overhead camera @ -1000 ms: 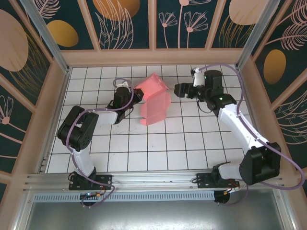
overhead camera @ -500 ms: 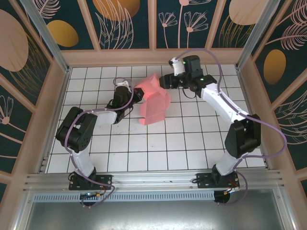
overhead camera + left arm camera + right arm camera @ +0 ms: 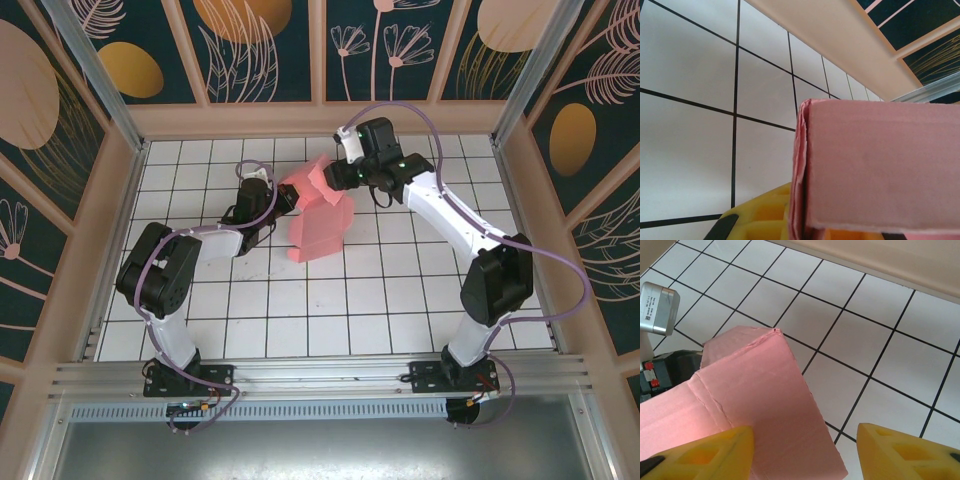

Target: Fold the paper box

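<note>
The pink paper box (image 3: 322, 225) lies partly folded on the white tiled floor, with one flap raised at its far end. My left gripper (image 3: 283, 200) is shut on the box's left edge. In the left wrist view the layered card edge (image 3: 802, 170) runs down between the yellow fingers (image 3: 757, 215). My right gripper (image 3: 338, 172) hovers over the raised flap at the far end. Its yellow fingertips (image 3: 705, 450) stand apart in the right wrist view. The pink flap (image 3: 765, 400) lies under the left one, and bare tile shows before the right one. Right gripper (image 3: 805, 452) is open.
A wooden wall (image 3: 320, 118) closes the back, with wooden rails and metal posts at the sides. The left arm's silver wrist camera (image 3: 657, 310) sits just left of the flap. White tiles (image 3: 330, 310) stretch between the box and the arm bases.
The right arm has swung in from the right and now sits over the box's far flap, its jaws narrower. The left gripper has kept its hold and its place.
</note>
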You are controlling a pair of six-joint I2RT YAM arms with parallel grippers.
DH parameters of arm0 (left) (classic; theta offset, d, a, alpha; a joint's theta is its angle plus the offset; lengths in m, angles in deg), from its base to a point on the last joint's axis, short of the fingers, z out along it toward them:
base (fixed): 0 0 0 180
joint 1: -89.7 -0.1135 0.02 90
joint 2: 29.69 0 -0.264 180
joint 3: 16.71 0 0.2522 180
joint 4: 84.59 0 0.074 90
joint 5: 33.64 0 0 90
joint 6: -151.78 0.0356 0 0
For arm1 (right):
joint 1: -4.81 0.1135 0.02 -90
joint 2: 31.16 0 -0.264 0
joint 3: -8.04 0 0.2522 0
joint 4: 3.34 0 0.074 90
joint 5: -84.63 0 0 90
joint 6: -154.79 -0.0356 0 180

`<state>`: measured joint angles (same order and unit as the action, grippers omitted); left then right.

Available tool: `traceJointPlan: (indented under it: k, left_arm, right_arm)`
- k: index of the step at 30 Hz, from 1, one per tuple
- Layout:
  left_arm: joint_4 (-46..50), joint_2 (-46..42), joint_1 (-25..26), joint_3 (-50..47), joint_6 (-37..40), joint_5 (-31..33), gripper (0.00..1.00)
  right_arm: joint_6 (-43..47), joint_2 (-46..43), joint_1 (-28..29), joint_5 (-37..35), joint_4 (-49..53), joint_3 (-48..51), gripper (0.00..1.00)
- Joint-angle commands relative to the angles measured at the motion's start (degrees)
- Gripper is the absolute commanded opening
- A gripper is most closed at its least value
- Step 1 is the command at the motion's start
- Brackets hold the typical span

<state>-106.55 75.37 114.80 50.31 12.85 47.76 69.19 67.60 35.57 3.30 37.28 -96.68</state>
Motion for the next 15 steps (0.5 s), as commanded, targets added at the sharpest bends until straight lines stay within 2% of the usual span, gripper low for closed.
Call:
traceJointPlan:
  k: [1,9,12,15]
  left_arm:
    - [-2.1,-0.1,-0.1,2.1,-0.4,-2.1,0.00]
    - [-1.7,0.0,-0.2,2.2,-0.7,-2.7,0.00]
    - [-1.4,0.2,-0.3,2.1,-0.9,-3.1,0.00]
    - [-1.3,0.3,-0.3,2.2,-1.0,-3.3,0.00]
  right_arm:
    - [1.2,-0.9,0.3,3.5,1.6,0.0,0.59]
    - [-1.5,-3.3,-3.4,20.7,-1.9,3.0,0.60]
    - [-2.9,-5.1,-4.9,24.0,-4.7,5.1,0.60]
    - [-3.1,-5.6,-5.6,24.2,-5.0,5.6,0.60]
